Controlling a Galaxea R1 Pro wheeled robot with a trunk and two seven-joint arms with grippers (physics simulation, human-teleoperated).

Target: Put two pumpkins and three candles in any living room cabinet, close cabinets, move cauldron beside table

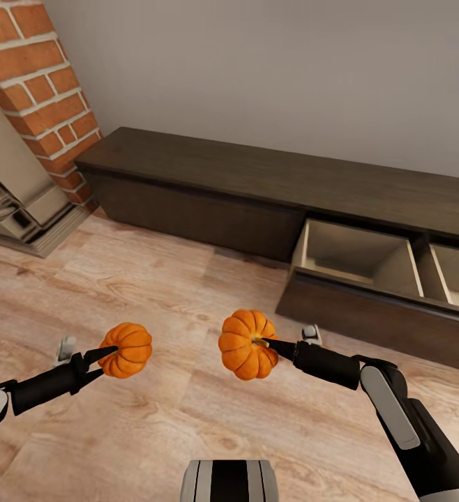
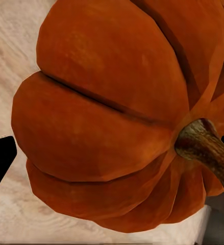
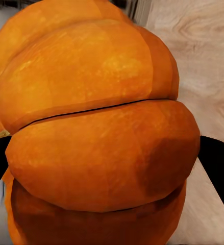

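Two orange ribbed pumpkins hang above the wooden floor in the head view. My left gripper (image 1: 107,361) is shut on the left pumpkin (image 1: 128,349), which looms large in the left wrist view (image 2: 112,117) with its brown stem showing. The right pumpkin (image 1: 245,344) is held in my right gripper (image 1: 270,346), shut on it; up close its ribs (image 3: 96,132) sit between the dark fingers. Ahead stands the long low dark-brown cabinet (image 1: 208,185). Its right-hand drawer (image 1: 355,261) is pulled out, showing pale beige compartments with nothing in them.
A red brick column (image 1: 44,87) and a fireplace surround (image 1: 13,195) stand at the left. A plain grey wall runs behind the cabinet. Open wooden floor (image 1: 153,279) lies between me and the cabinet.
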